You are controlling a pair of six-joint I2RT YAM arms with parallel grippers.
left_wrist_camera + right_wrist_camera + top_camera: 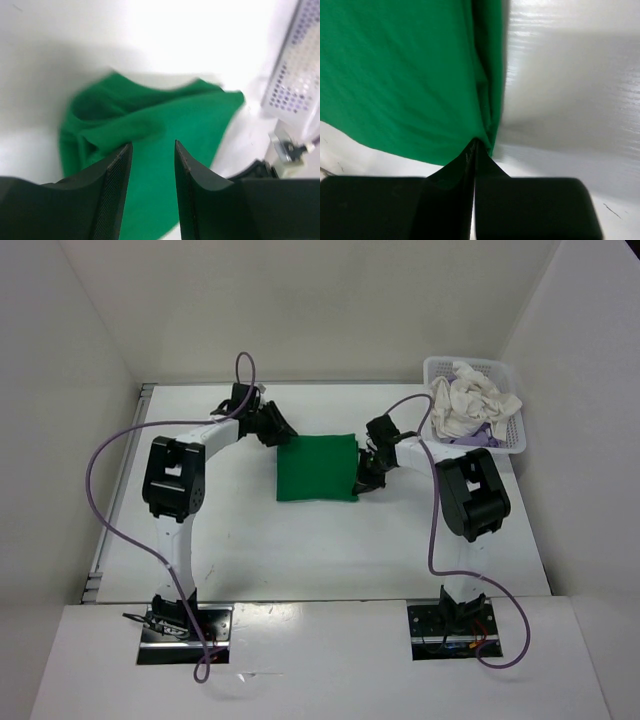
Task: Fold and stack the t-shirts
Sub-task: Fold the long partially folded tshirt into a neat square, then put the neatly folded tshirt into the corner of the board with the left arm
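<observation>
Our right gripper [474, 143] is clamped on the green t-shirt [317, 468] at its near right corner, left gripper [152, 146] hangs open, so we want both sides pinched before folding.

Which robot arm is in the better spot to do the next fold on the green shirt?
Probably the right. The right gripper is shut on the green t-shirt at its edge, while the left gripper is open above the cloth, holding nothing.
</observation>
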